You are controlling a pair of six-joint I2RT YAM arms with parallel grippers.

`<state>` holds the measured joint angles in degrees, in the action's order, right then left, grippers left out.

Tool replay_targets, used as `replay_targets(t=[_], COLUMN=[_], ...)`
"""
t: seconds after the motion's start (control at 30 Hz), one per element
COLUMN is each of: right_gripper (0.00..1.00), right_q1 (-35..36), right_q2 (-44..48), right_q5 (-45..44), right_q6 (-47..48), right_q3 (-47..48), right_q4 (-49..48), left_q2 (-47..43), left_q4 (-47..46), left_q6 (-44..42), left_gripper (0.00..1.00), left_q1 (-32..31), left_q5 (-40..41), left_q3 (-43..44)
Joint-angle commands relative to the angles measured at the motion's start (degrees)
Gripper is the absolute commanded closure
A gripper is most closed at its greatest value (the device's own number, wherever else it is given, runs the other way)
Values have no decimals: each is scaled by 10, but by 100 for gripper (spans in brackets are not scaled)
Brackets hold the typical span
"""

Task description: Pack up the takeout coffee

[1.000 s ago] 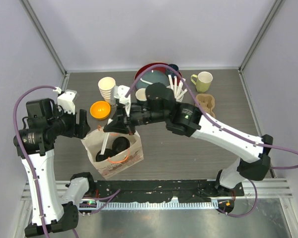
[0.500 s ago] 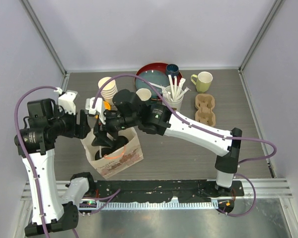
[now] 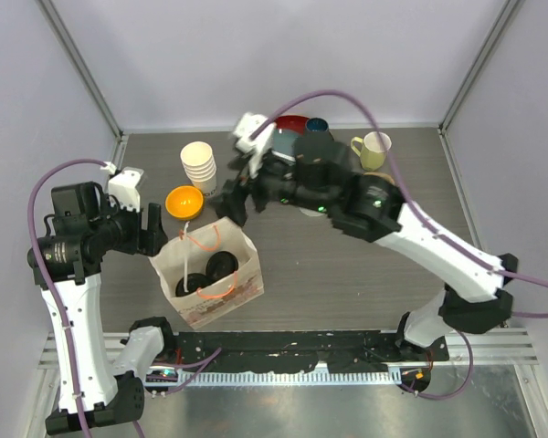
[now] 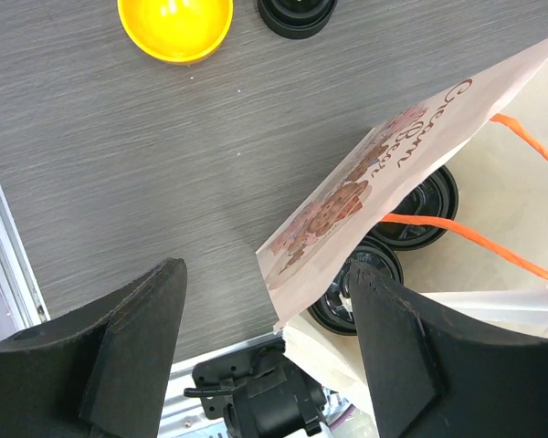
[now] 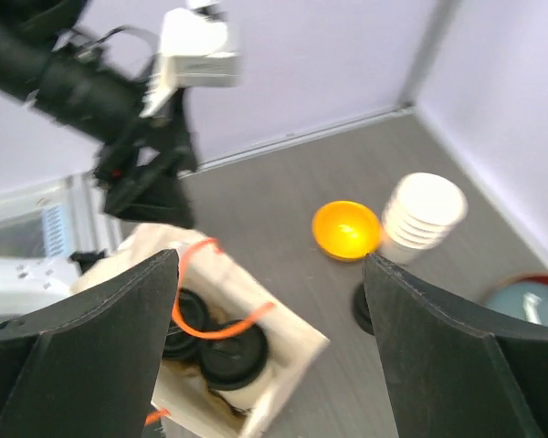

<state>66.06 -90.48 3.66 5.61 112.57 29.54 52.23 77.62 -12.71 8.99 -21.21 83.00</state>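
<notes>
Sitting in the bag [image 3: 215, 297], both coffees [image 3: 222, 266] lie apart from the right claw [image 3: 241, 189].

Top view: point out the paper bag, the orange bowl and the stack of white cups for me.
paper bag [image 3: 233, 299], top view, on its near outer wall.
orange bowl [image 3: 184, 202], top view, centre of its inside.
stack of white cups [image 3: 197, 155], top view, inside the top cup's mouth.

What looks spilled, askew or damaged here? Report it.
Nothing stands out. Both lidded coffee cups sit lids-up inside the open paper bag, and no spill shows around it.
</notes>
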Motion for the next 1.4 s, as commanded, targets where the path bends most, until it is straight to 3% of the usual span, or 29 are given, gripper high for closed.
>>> replay_targets(t=[0.0,0.27,0.4,0.47,0.53,0.77,1.0,1.37], right_gripper=[13,15,33,42,51,53,44,56], right_q1=[-78,-152,-191,-231,-254,-269,-279,-311], right_q2=[95,154,153,126,111,54,10,-31], right_q5=[-55,-85,-256,-279,-243,-205,-195,-173], right_q6=[-42,-54,-57,-58,-35,11,26,34], right_q3=[-52,-140,-172,-177,-190,-228,-241,-235], right_q4=[-15,-5,18,44,46,74,72,57], left_q2=[-6,-9,-8,-9,-8,-9,-5,-5], left_q4=[5,11,12,11,12,15,12,18], left_q6=[-8,-10,-11,-11,-13,-16,-17,-21], left_gripper=[24,26,26,26,26,26,26,26], left_q1=[-1,-1,-1,-1,-1,-1,-1,-1], left_q5=[-19,-22,-23,-23,-23,-19,-21,-20], left_q3=[-2,7,8,7,5,-1,-2,0])
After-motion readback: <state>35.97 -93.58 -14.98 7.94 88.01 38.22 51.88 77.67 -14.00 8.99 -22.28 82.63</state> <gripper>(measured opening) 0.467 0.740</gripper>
